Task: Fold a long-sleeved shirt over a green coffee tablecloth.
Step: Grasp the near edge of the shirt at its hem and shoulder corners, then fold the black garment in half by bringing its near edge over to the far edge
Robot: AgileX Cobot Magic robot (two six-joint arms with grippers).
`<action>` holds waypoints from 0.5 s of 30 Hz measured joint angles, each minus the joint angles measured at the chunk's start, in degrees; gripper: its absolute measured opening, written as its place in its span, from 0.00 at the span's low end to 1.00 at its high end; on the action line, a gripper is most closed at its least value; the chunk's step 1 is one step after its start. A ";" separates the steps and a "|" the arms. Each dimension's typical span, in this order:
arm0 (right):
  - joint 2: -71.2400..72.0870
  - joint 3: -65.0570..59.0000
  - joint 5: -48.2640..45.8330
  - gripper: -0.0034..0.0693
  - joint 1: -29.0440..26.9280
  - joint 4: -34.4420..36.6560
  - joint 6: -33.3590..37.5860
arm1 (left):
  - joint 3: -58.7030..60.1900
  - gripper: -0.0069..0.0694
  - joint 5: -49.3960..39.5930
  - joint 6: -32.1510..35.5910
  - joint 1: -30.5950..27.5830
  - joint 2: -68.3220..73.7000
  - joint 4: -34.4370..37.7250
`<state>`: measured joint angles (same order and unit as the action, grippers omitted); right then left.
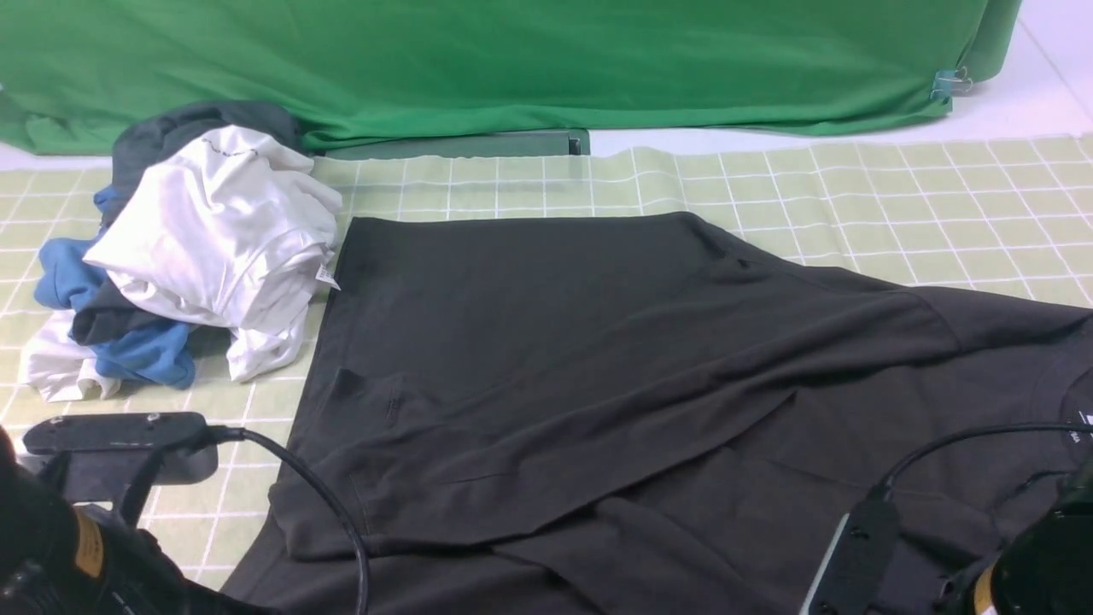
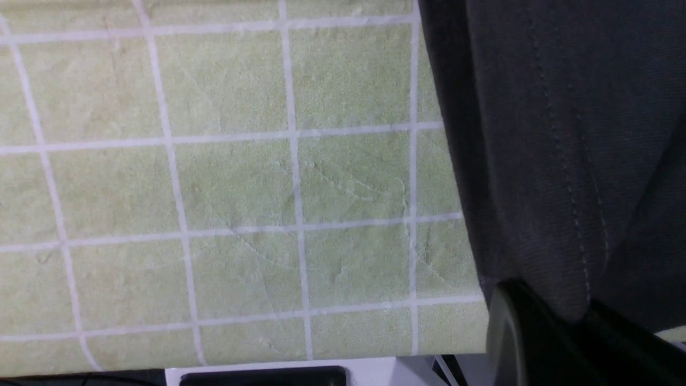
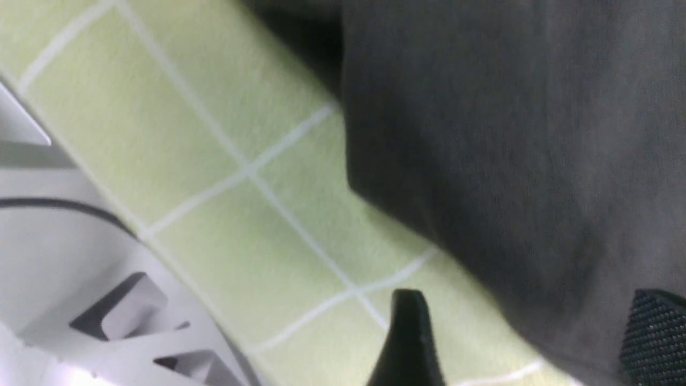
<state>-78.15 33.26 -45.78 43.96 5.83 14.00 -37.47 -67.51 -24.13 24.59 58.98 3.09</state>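
Note:
The black long-sleeved shirt point(image 1: 598, 384) lies spread on the green coffee tablecloth point(image 1: 897, 196), with a sleeve folded across its body and the collar at the right edge. In the left wrist view my left gripper point(image 2: 576, 316) is shut on a fold of the long-sleeved shirt point(image 2: 563, 161) at its stitched hem, beside bare green coffee tablecloth point(image 2: 214, 177). In the right wrist view my right gripper point(image 3: 528, 338) stands open. One finger point(image 3: 407, 338) is over the green coffee tablecloth point(image 3: 214, 161) and the other pad point(image 3: 654, 332) over the long-sleeved shirt point(image 3: 509, 134), whose edge runs between them.
A heap of white, blue and dark grey garments point(image 1: 196, 248) sits at the back left, touching the shirt's corner. A bright green fabric sheet point(image 1: 512, 60) hangs along the back. Both arms point(image 1: 68, 530) point(image 1: 1025, 564) are low at the near corners, with cables over the cloth.

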 joint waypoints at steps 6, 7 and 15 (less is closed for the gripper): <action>-5.56 -0.06 2.12 0.55 0.00 -0.18 0.01 | 0.00 0.10 0.14 -0.05 0.00 0.00 -0.05; -6.15 0.21 2.28 0.42 0.00 -1.06 0.01 | 0.00 0.10 0.36 -0.04 0.00 0.00 -0.05; -1.30 0.37 2.06 0.08 0.00 -5.52 -1.25 | -0.42 0.10 3.85 -2.81 0.00 0.40 -2.22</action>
<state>-79.45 33.64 -43.72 43.96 0.31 12.75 -37.89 -63.67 -26.94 24.59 59.38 0.88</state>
